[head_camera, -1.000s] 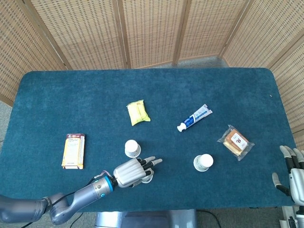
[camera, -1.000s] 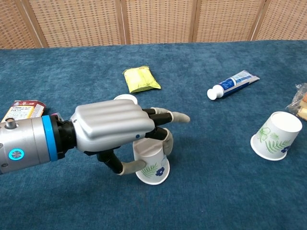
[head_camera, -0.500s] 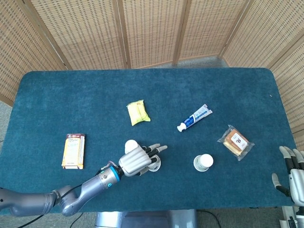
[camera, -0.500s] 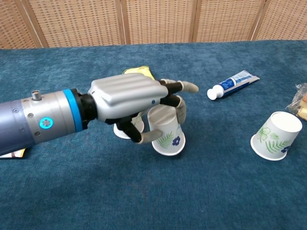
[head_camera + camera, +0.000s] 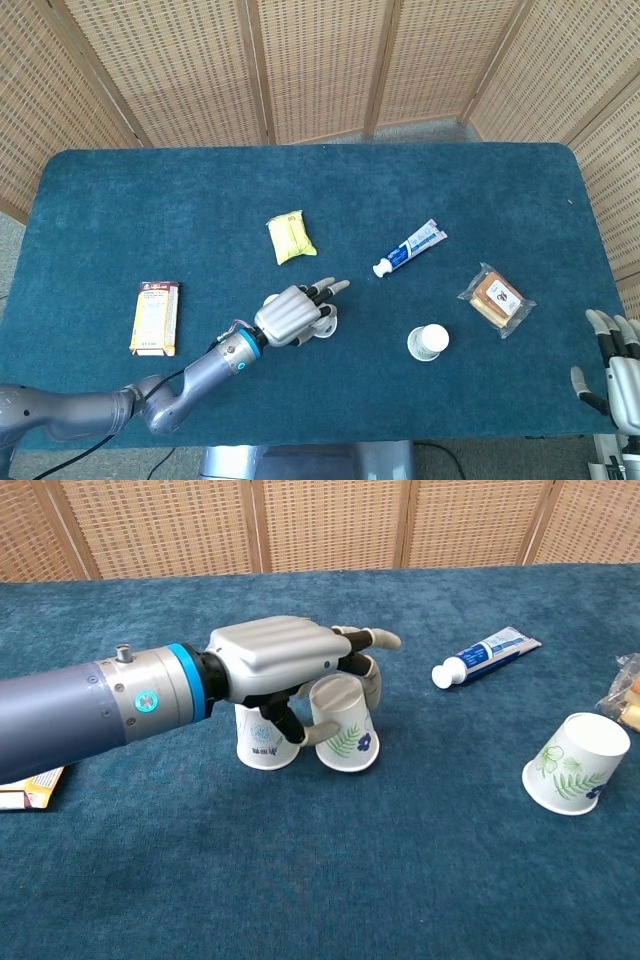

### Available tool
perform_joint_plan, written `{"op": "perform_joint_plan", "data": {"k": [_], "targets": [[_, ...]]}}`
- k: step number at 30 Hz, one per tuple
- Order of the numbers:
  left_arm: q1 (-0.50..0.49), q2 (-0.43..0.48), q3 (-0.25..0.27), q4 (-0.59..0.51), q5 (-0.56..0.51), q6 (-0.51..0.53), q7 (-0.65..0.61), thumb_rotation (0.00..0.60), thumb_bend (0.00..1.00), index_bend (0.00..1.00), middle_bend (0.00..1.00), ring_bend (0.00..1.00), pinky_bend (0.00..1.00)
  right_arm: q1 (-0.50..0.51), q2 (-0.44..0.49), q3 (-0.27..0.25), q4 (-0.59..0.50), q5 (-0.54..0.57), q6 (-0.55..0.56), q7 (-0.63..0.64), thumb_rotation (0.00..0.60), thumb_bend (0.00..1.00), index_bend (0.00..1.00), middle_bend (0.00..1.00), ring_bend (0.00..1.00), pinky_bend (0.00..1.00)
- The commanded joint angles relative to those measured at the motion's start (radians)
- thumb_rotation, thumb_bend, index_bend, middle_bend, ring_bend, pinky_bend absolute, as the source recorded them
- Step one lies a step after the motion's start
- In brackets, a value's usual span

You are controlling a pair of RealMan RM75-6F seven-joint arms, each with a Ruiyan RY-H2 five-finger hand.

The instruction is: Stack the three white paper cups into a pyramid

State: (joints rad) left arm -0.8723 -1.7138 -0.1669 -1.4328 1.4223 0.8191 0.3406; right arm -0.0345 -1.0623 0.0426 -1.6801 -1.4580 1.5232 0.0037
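I have carried my left hand (image 5: 285,665) forward across the blue table (image 5: 400,880), and it now grasps the held cup (image 5: 343,735) upside down, its rim low at the cloth, just beside the standing cup (image 5: 262,742). A second ago the two were well apart, so the pyramid's base is nearly formed. My right hand (image 5: 622,368) waits at the table's edge, fingers apart and holding nothing. The third cup (image 5: 575,763) stands upside down, well off to the right; I judge it goes on top once I let go here.
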Motion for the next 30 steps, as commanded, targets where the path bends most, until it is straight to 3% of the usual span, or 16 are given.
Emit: {"op": "perform_joint_plan", "data": {"k": [1, 7, 13, 20, 30], "targets": [[-0.007, -0.003, -0.001, 0.01, -0.013, -0.005, 0.004, 0.6, 0.49, 0.37, 0.01, 0.05, 0.48, 0.0, 0.0, 0.0, -0.001, -0.001, 0.0, 0.0, 0.6, 0.45, 0.0, 0.0, 0.0, 0.0], [-0.019, 0.02, 0.001, -0.025, -0.078, -0.035, 0.039, 0.6, 0.49, 0.18, 0.0, 0.0, 0.25, -0.002, 0.002, 0.002, 0.0, 0.005, -0.001, 0.005, 0.6, 0.45, 0.0, 0.0, 0.0, 0.0], [-0.026, 0.045, 0.002, -0.062, -0.1, -0.024, 0.064, 0.6, 0.49, 0.07, 0.0, 0.0, 0.16, -0.001, 0.002, 0.001, -0.004, -0.004, 0.001, 0.004, 0.6, 0.45, 0.0, 0.0, 0.0, 0.0], [-0.001, 0.134, 0.003, -0.169, -0.078, 0.043, 0.046, 0.6, 0.49, 0.04, 0.0, 0.0, 0.12, -0.003, 0.003, 0.001, -0.005, -0.01, 0.007, 0.006, 0.6, 0.45, 0.0, 0.0, 0.0, 0.0], [0.072, 0.342, 0.089, -0.307, -0.04, 0.071, -0.015, 0.6, 0.49, 0.02, 0.0, 0.0, 0.16, 0.005, -0.002, 0.003, -0.006, -0.01, -0.005, 0.0, 0.6, 0.45, 0.0, 0.0, 0.0, 0.0]]}}
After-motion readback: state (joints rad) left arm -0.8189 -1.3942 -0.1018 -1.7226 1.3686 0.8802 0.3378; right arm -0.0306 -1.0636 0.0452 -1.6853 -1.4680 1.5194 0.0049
